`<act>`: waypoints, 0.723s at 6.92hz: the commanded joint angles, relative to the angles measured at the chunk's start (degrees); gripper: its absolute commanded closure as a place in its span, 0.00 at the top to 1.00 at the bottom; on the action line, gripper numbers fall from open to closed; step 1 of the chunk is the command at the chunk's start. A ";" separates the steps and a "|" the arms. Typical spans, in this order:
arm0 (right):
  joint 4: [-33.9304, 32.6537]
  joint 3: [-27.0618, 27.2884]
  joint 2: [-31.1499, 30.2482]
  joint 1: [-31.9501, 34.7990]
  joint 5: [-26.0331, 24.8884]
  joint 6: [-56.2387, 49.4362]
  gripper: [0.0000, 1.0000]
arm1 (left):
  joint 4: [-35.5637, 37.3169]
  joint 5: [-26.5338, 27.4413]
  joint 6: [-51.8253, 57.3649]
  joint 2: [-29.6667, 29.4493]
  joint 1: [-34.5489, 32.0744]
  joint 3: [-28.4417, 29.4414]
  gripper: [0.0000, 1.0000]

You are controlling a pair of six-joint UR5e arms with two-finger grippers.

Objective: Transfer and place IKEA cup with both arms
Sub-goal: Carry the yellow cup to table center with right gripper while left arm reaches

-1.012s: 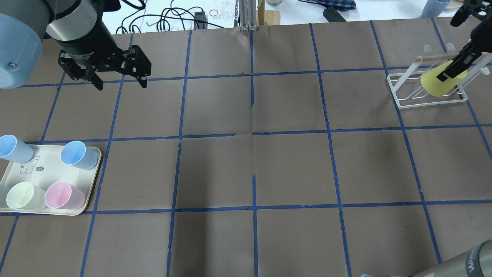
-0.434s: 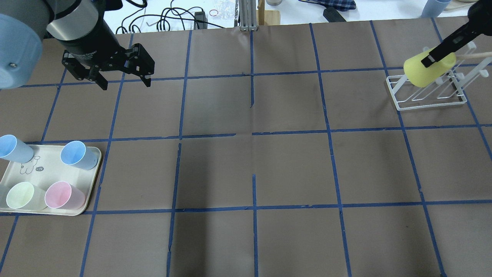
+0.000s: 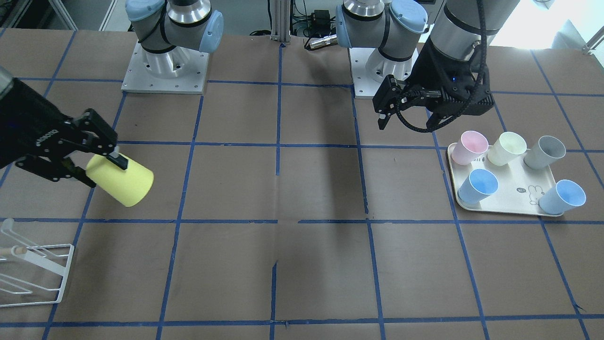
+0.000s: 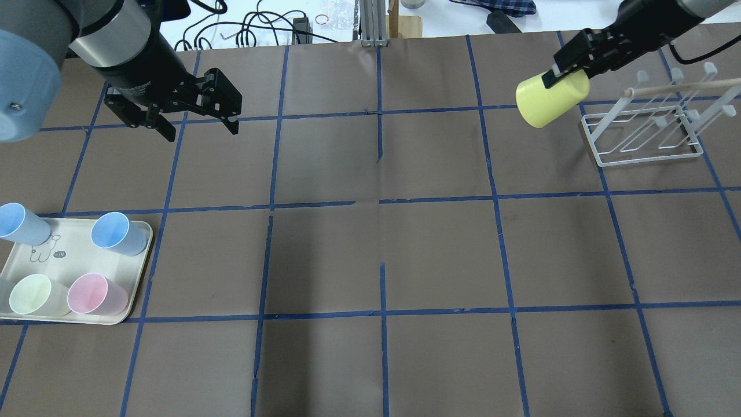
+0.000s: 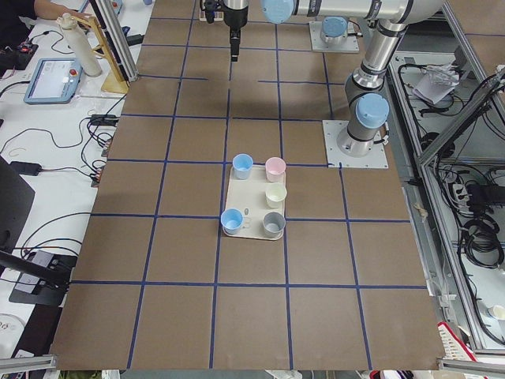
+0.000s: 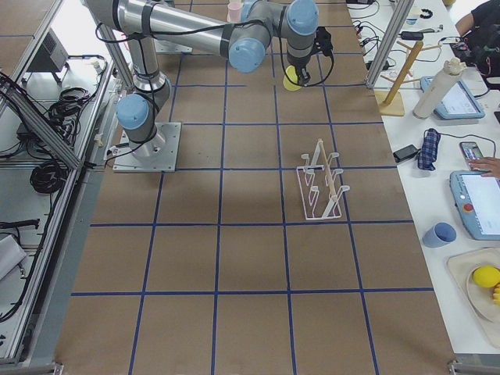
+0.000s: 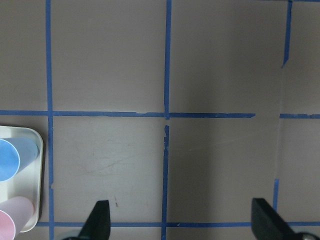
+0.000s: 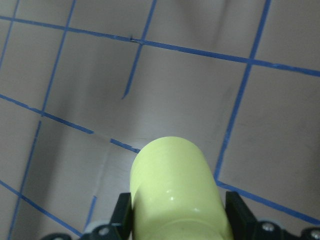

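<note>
The IKEA cup point(image 4: 547, 103) is bright yellow and hangs in the air tilted upside down, its open rim pointing away from the hand. My right gripper point(image 4: 562, 72) is shut on its base end, left of the white rack point(image 4: 642, 136). In the front view the IKEA cup point(image 3: 125, 183) floats above the paper, held by the right gripper point(image 3: 101, 172). The right wrist view shows the IKEA cup point(image 8: 175, 195) between both fingers. My left gripper point(image 4: 202, 132) hovers open and empty over the far left of the table; its left wrist view point(image 7: 182, 222) shows only bare paper between the fingertips.
A cream tray point(image 4: 72, 255) at the near left holds several pastel cups, among them a pink cup point(image 4: 95, 294) and a blue cup point(image 4: 116, 233). The rack carries a wooden dowel point(image 4: 683, 88). Cables and clutter lie beyond the table's far edge.
My right gripper has lifted the yellow cup off the rack and carried it left towards the table's middle. My left gripper has shifted slightly right, still open.
</note>
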 commanded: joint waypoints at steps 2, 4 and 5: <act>-5.38 1.05 1.40 7.85 6.67 18.22 0.48 | 0.04 -22.47 3.67 0.73 8.05 -7.99 1.00; -5.74 1.15 1.41 8.03 6.76 18.42 0.49 | 0.65 -39.34 14.18 0.38 15.42 -17.90 1.00; -5.74 1.15 1.49 8.55 6.76 18.42 0.49 | 0.21 -49.88 18.58 -0.06 19.91 -21.17 1.00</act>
